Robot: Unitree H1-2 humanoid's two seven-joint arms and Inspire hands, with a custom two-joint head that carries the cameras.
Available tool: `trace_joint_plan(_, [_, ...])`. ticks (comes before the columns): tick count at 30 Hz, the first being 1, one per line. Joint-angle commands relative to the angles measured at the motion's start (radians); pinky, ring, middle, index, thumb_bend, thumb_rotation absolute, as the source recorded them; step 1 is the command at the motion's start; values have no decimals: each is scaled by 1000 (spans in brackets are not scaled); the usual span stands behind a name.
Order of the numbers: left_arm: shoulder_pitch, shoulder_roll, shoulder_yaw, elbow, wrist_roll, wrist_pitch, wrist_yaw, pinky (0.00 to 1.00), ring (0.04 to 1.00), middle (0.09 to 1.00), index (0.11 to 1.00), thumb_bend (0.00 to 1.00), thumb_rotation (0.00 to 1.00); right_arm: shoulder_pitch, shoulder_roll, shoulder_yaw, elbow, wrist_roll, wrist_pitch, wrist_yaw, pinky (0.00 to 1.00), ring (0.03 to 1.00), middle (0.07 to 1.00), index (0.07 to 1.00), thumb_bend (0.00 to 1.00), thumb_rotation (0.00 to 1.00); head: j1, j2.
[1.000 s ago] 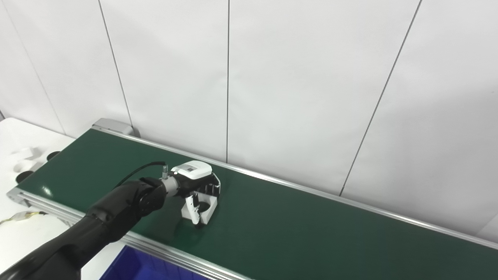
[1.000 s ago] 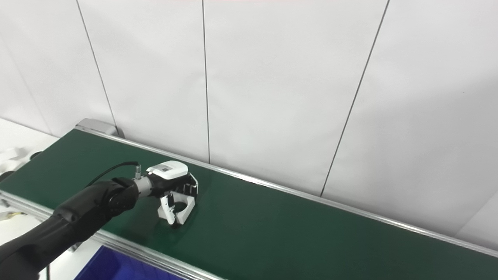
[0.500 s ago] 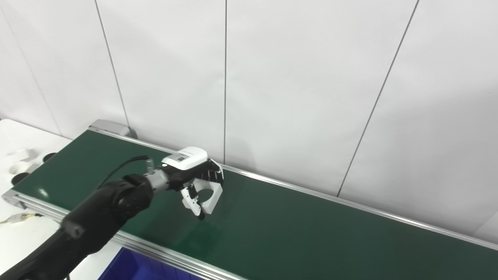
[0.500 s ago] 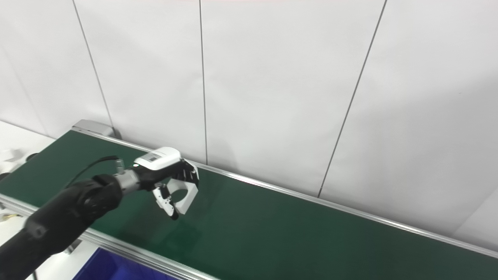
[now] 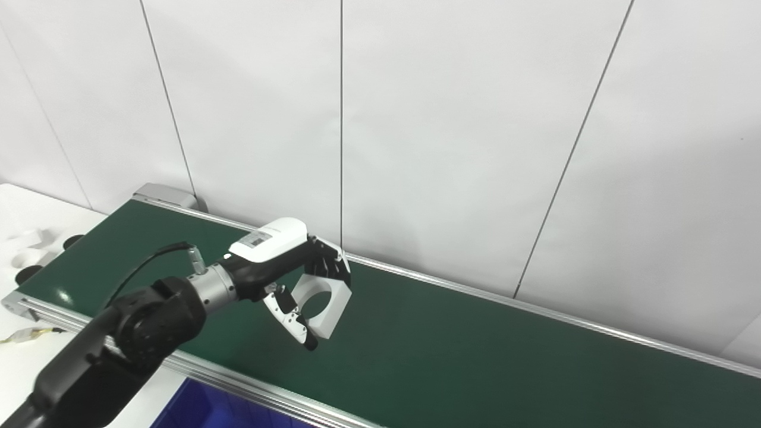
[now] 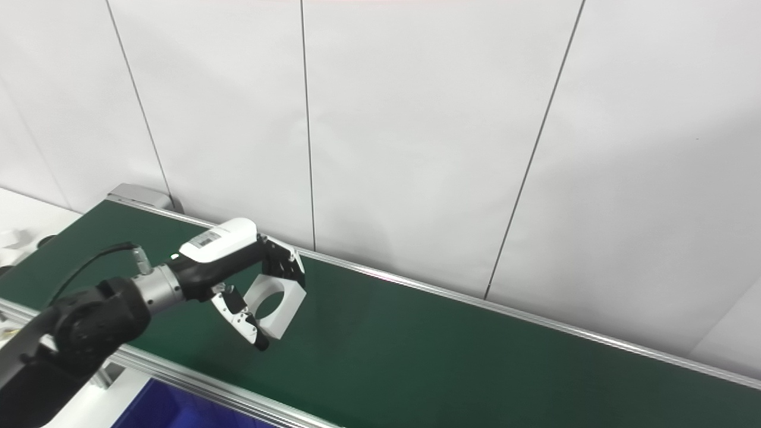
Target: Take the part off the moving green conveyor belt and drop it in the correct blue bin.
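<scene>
- One robot hand in view, the left (image 5: 285, 270); fingers over the top of the part (image 5: 318, 303), thumb (image 5: 292, 318) under its near-left side, so it's clamped on the part. Right robot hand not in view.
- Part = white square block w/ a round hole thru it. Held tilted, clear of the belt (image 5: 475, 356), above the belt's left-middle stretch, not touching it.
- Step in hand, by my read: pick is done, lift/carry underway. Drop not yet done.
- Blue bin (image 5: 202, 410): only a corner shows at the near edge, just under the belt's near rail (image 5: 238, 380), left of centre. Can't tell from here if it's the correct one; no other bin visible.
- Next move calls for: bring the part toward the near side, over the rail, w/ enough height to clear it; get it over the bin opening, then spread the fingers.
- Watch: grip looks like a pinch on the block's edges, so a fast swing could let it rotate or slip.
- Far left on the white bench (image 5: 24, 214): a few pale bits, too small to identify.
</scene>
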Motion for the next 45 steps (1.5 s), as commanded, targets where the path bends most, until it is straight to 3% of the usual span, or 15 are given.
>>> trace_joint_plan(1, [9,6,32,-52,-39,9,8,456,430,488,509,502,0,1,7,-3,-43,3,-52,2,729,826,881,938,510,885,0,5])
trace_joint_plan(4, [35,7,56,-94,-78,10,2,450,432,487,508,503,0,4,10,-2,-59,2,-44,4,731,827,881,937,525,890,-12,52])
trace_joint_plan(7, [64,8,78,-134,-114,33,-6,449,433,491,506,503,0,8,10,-1,-76,4,-38,8,741,832,887,937,565,903,-24,72])
trace_joint_plan(14, [135,15,107,-163,-173,36,-26,424,422,486,514,502,0,19,16,-2,-132,-4,-7,12,732,827,881,933,614,907,-74,185])
trace_joint_plan(21, [191,18,126,-199,-194,53,-46,404,421,490,514,502,0,33,14,-5,-193,-2,25,17,738,825,874,926,589,869,-74,269])
trace_joint_plan(31, [231,17,141,-241,-232,82,-68,393,423,488,509,503,0,37,1,-18,-251,17,69,27,708,803,857,901,599,808,-52,315])
trace_joint_plan(45, [328,-50,101,-245,-170,104,-60,378,415,464,513,503,0,35,1,-32,-273,24,104,41,700,799,852,901,618,795,-30,319])
